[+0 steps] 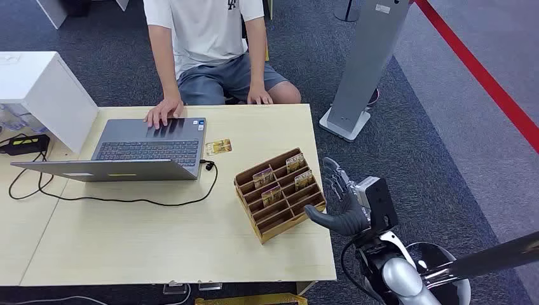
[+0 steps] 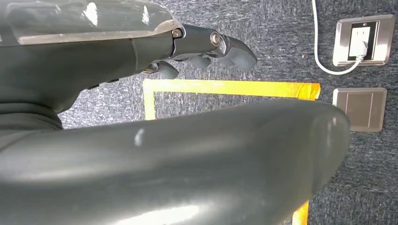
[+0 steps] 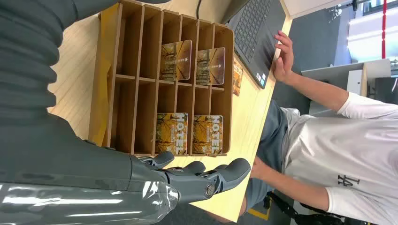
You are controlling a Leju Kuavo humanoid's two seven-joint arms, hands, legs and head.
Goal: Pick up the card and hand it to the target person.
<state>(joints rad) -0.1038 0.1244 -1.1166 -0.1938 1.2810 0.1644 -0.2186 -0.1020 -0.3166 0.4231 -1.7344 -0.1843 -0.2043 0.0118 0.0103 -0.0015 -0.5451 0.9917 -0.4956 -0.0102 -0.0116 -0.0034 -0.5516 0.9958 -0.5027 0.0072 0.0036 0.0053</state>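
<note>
Four thin, stiff, slippery hotel cards [image 1: 263, 177] are held upright in the wooden rack [image 1: 279, 219] near the counter's [image 1: 159, 248] right edge, best pinched by their exposed top edges, beside the empty, spread-fingered right hand [image 1: 342, 200].

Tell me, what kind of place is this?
Probably a mock hotel reception desk: a wooden rack holding cards printed "Hotel", a person seated at a laptop, and a standing kiosk nearby.
</note>
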